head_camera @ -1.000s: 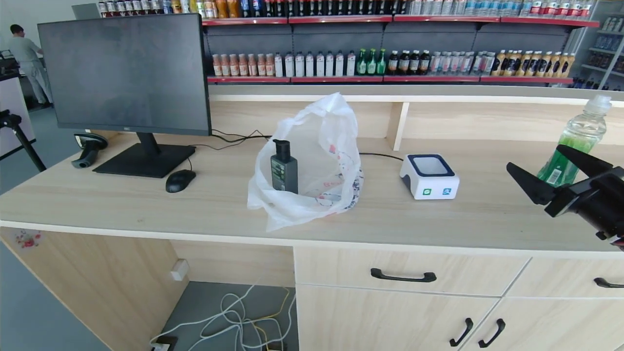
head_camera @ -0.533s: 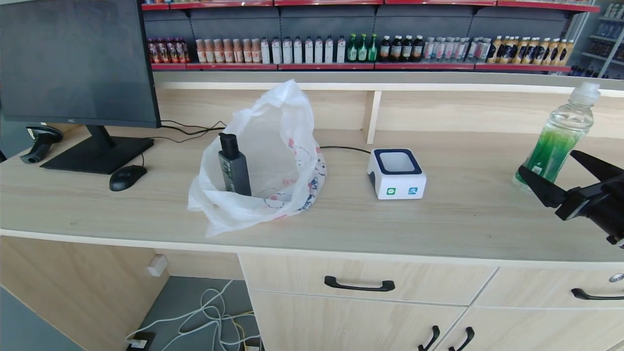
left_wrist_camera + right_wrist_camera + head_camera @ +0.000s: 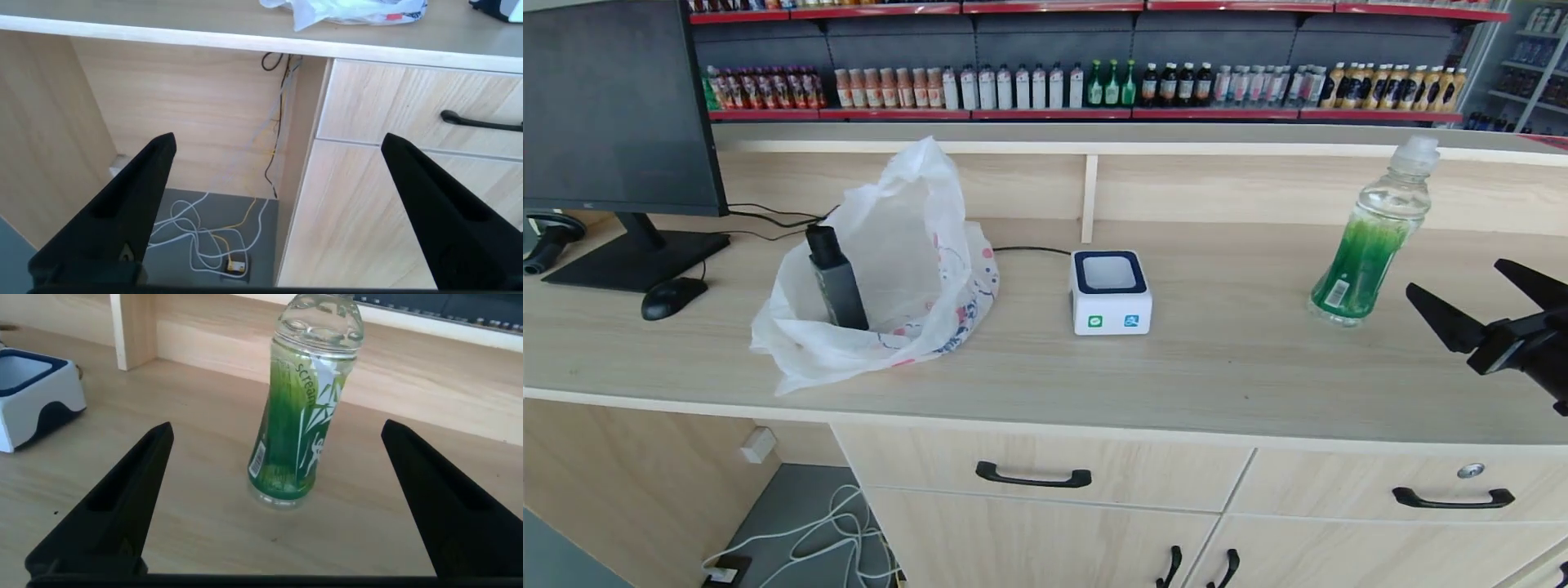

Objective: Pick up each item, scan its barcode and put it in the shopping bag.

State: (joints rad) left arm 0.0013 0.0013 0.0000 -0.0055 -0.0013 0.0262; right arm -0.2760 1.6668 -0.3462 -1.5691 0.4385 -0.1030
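A green drink bottle (image 3: 1372, 237) with a white cap stands upright on the right part of the wooden counter; in the right wrist view the bottle (image 3: 304, 425) stands ahead, between the spread fingers. My right gripper (image 3: 1486, 304) hovers open to the right of it, a short gap away. A white plastic shopping bag (image 3: 907, 269) lies open left of centre, with a dark pump bottle (image 3: 835, 278) standing in it. A white barcode scanner (image 3: 1109, 292) with a dark-rimmed window sits between bag and bottle. My left gripper (image 3: 274, 204) hangs open below the counter edge, facing the cabinet front.
A monitor (image 3: 613, 114), a mouse (image 3: 671, 297) and a handheld scanner (image 3: 547, 243) occupy the counter's left end. A raised ledge (image 3: 1094, 149) runs along the back. Drawers with black handles (image 3: 1033, 475) sit below. Cables (image 3: 214, 237) lie on the floor.
The head camera has swung right, so the whole scene slid left. The gap between my right gripper and the green bottle has widened in the picture; the gripper stays open.
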